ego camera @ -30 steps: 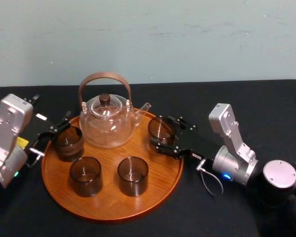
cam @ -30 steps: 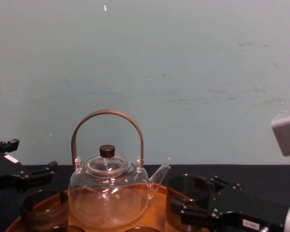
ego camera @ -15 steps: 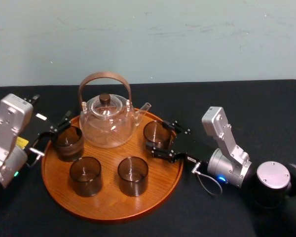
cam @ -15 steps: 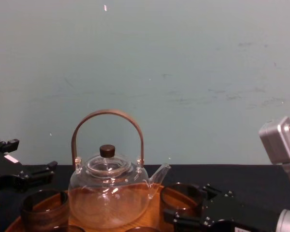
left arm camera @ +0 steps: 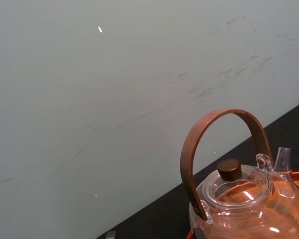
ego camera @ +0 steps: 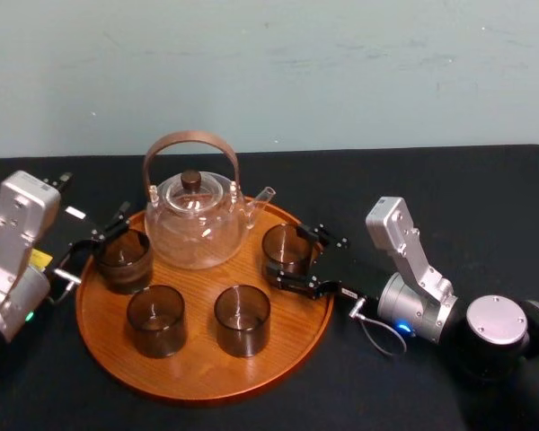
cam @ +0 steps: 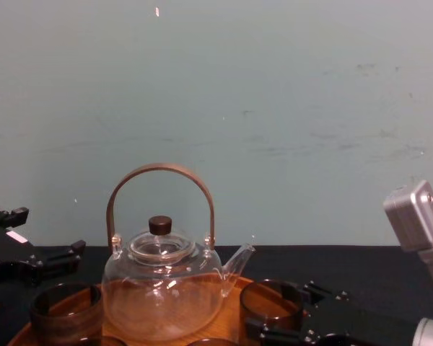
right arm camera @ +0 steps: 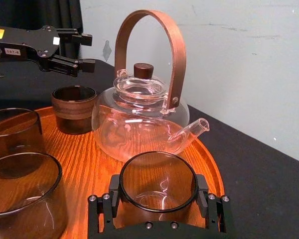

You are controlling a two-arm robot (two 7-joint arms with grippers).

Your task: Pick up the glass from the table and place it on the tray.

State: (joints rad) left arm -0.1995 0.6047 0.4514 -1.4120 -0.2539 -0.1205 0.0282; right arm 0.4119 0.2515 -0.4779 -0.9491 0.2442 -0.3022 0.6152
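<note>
Left gripper [ego camera: 112, 224]: at the tray's left edge, fingers apart, just beside the banded glass and holding nothing.
Banded glass [ego camera: 123, 260]: upright on the left of the tray, with a dark band round its wall.
Tray [ego camera: 198, 373]: round, wooden, low-rimmed, lying on the table.
Front glasses: two smoky tumblers, [ego camera: 155, 319] and [ego camera: 242, 319], upright and apart on the tray's near half.
Teapot [ego camera: 196, 224]: clear glass with a wooden hoop handle, at the back of the tray, spout towards the robot's right.
Glass [ego camera: 286, 244]: the task's item, upright over the right of the tray, inside the rim and near the spout (whether its base rests on the wood I cannot tell).
Right gripper [right arm camera: 158, 191]: clamped on the glass, one of its fingers [right arm camera: 203, 191] against each side of the wall, a little below the rim.
Table [ego camera: 485, 206]: matte black and flat, extending well past the tray.
Handling, judged: thin-walled, light and stiff, but smooth and likely slippery; it could crack under a hard squeeze or a knock on the spout.
Where to hold, judged: opposite sides of the wall, as now, with only moderate pressure.
Release, judged: lower it until the base is flat on the wood, then part the fingers evenly so neither drags it.
</note>
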